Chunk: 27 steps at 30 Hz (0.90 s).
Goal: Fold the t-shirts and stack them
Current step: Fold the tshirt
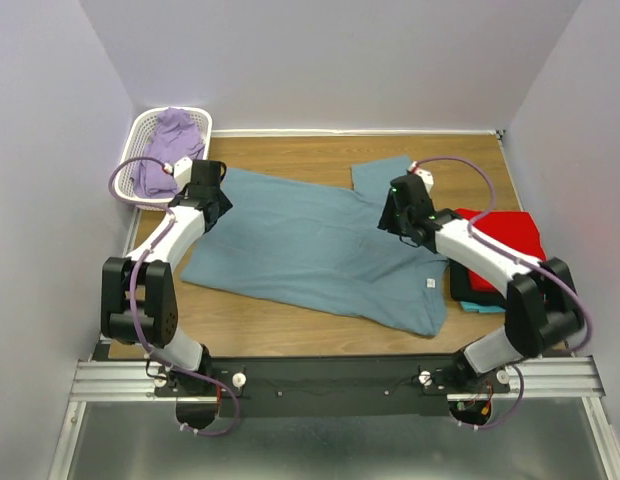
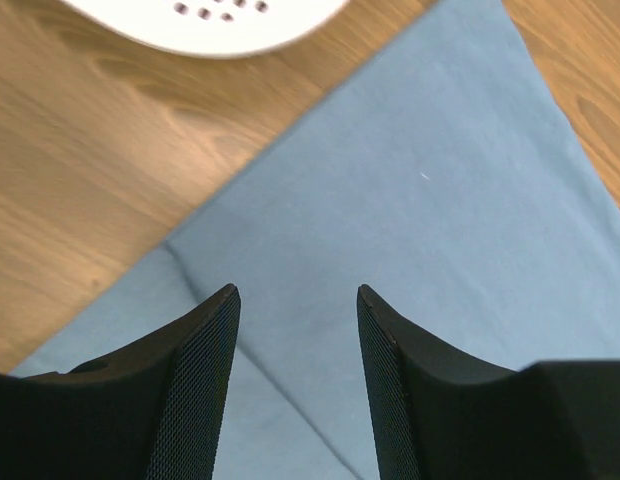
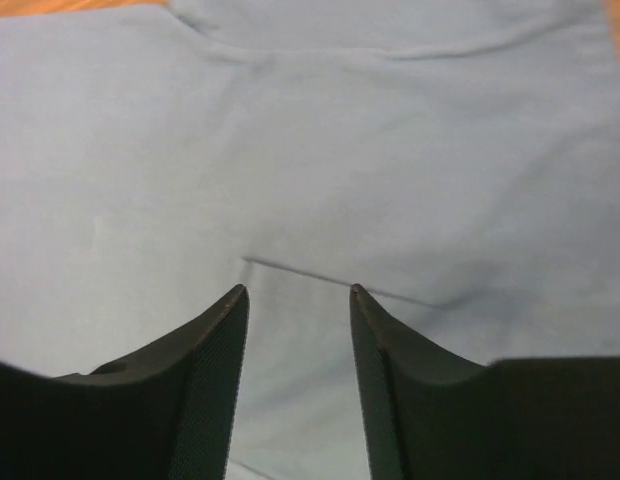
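A: Starting at the left gripper (image 2: 297,290). State?

B: Part open, nothing pinched between the black fingers (image 2: 205,370). Poised over the dusty blue-grey soft cloth t-shirt (image 2: 420,200), right by a fold line in the fabric. Not touching the cloth.

A: And at the right gripper (image 3: 295,290)?

B: Likewise parted, nothing gripped. Only blue-grey cloth below, with a seam line crossing just ahead of the tips.

A: Placement from the top view?

B: Left gripper at the shirt's 10 o'clock edge, right gripper near its 2 o'clock edge, beside a sleeve pointing to 1 o'clock. Shirt spread flat across the middle of the light wooden table (image 1: 290,155), unfolded. Small white label (image 1: 428,286) showing near its 4 o'clock corner.

A: Farther out?

B: At 3 o'clock, a folded red cloth t-shirt (image 1: 510,235) on top of a stack. Turquoise cloth t-shirt (image 1: 480,305) peeking out at the stack's bottom. At 10 o'clock on the table, a white plastic lattice basket (image 1: 140,130) holding crumpled purple cloth (image 1: 170,140), just beyond the left gripper.
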Tool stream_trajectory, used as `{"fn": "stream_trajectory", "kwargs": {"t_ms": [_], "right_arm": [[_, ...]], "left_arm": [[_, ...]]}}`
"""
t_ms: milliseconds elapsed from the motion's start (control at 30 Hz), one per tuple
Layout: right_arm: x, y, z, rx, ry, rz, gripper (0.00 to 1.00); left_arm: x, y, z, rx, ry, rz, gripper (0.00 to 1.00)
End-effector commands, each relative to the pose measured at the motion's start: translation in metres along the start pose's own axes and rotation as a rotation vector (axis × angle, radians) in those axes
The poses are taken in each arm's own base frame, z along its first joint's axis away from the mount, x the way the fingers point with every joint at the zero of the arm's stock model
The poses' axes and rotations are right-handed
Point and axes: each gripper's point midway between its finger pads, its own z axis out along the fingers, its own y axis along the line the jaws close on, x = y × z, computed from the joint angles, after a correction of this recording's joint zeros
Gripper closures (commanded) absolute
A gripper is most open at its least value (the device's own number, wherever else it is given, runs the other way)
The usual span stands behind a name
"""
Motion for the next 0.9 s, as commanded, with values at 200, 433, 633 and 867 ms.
{"fn": "stream_trajectory", "kwargs": {"t_ms": [200,433,633,867], "right_arm": [[0.04,0.033,0.044,0.057,0.107,-0.099,0.57],[0.065,0.041,0.061,0.102,0.143,-0.136,0.57],[0.069,0.04,0.07,0.137,0.133,-0.149,0.57],[0.072,0.042,0.072,0.148,0.133,-0.16,0.71]], "left_arm": [[0.027,-0.023,0.004,0.089,0.07,0.069,0.43],[0.029,-0.027,-0.002,0.14,0.069,0.093,0.43],[0.03,-0.028,-0.004,0.153,0.071,0.1,0.43],[0.029,-0.028,-0.006,0.157,0.066,0.105,0.43]]}}
